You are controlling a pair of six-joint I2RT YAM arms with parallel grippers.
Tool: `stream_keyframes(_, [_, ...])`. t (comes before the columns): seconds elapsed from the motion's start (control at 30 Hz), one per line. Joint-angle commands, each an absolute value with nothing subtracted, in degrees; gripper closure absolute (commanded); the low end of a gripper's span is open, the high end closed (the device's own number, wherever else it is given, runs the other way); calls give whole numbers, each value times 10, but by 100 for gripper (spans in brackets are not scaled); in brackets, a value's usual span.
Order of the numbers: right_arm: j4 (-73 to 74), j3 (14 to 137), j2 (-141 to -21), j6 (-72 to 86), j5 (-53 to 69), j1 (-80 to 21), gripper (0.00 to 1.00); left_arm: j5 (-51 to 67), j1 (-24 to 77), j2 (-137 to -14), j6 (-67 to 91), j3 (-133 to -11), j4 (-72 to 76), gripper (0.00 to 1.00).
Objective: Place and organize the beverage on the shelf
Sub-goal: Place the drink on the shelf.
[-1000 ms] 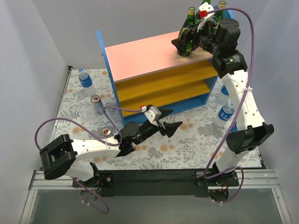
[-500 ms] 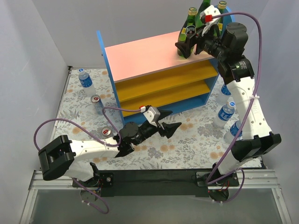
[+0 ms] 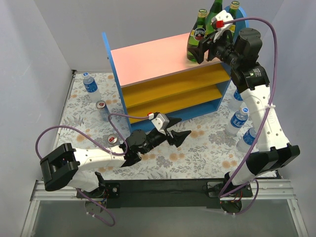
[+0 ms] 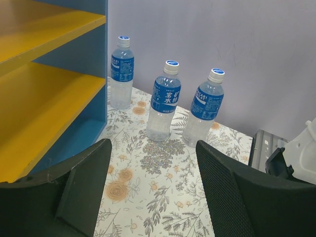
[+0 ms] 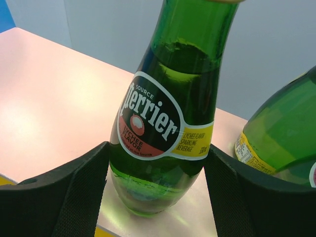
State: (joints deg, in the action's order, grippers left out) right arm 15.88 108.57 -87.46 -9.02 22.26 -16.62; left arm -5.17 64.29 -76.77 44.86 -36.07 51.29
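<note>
Floral table [image 3: 202, 148]: shelf [image 3: 153, 59], four blue-labelled plastic bottles [image 4: 165, 101], two cans [image 3: 101, 105].

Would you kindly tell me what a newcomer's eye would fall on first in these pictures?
The green Perrier bottle fills the right wrist view, upright on the pink top board of the shelf, gripped between the fingers of the right hand. In the left wrist view, three blue-labelled plastic bottles stand in a row on the flowered cloth beside the shelf.
</note>
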Motion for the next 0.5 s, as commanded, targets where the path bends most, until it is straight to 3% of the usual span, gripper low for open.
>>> stream_keyframes(0.0, [149,1092,-876,-107,202,-168,31,-54,642,-742,446,-357,512,32])
stream_keyframes(0.47, [149,1169,-954,-107,172,-165,34,-61,642,-719,446,-340,506,32])
